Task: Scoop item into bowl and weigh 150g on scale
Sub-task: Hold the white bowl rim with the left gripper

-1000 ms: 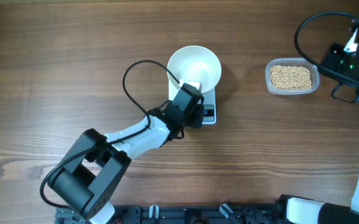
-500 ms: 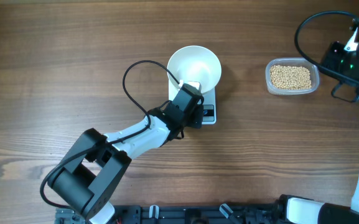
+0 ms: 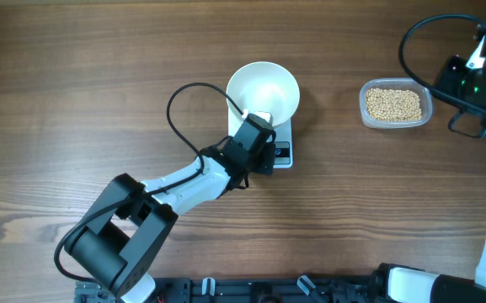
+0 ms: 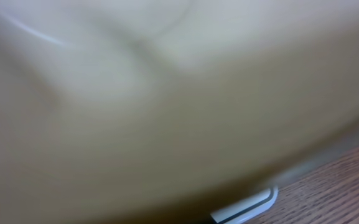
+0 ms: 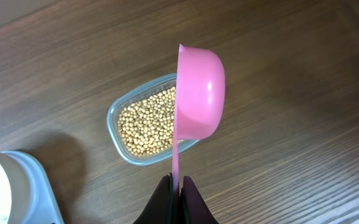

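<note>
Could shove the bowl [image 3: 263, 88] just ahead of the closed left pincer [image 3: 258, 136] off the scale [image 3: 283, 153], or spill beans [image 5: 145, 124] from a twisting scoop [image 5: 198, 87] (thin handle [image 5: 175, 152] clamped in right pincer [image 5: 176, 185]).

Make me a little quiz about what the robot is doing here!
1. True or false: the round white bowl is empty.
2. What is the right gripper shut on? A) a pink plastic scoop B) a metal spoon C) nothing
3. What does the bowl stand on?
Key: 1 true; 2 A; 3 the small white rectangular digital scale.
</note>
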Tool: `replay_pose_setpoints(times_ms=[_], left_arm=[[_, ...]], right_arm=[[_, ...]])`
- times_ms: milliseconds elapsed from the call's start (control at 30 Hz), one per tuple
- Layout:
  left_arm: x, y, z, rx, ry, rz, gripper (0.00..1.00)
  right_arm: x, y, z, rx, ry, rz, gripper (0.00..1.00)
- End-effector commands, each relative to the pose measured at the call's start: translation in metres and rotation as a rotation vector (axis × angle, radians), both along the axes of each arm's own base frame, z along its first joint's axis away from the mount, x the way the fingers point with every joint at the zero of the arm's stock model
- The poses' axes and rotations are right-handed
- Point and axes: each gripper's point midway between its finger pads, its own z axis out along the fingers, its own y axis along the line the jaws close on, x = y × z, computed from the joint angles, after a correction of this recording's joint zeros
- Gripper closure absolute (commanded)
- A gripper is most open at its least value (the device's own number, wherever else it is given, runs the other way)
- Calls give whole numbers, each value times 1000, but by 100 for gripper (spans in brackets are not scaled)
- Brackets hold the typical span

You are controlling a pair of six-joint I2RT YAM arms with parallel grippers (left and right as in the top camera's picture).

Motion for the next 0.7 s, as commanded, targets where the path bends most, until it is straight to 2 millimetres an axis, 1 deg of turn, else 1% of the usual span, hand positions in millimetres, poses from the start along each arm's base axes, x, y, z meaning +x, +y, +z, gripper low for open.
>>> replay_pose_setpoints(times_ms=[0, 167, 333, 667], left_arm=[[-2, -3, -4, -3, 3, -12, 96], [-2, -2, -6, 0, 7, -12, 96], [-5, 0, -17, 19, 30, -11, 96], [-3, 2, -17, 27, 23, -4, 96]], right_arm=[[3, 3, 12, 12, -46, 17, 95], [3, 3, 12, 12, -46, 17, 95], [3, 3, 12, 12, -44, 17, 95], [3, 3, 12, 11, -45, 17, 95]])
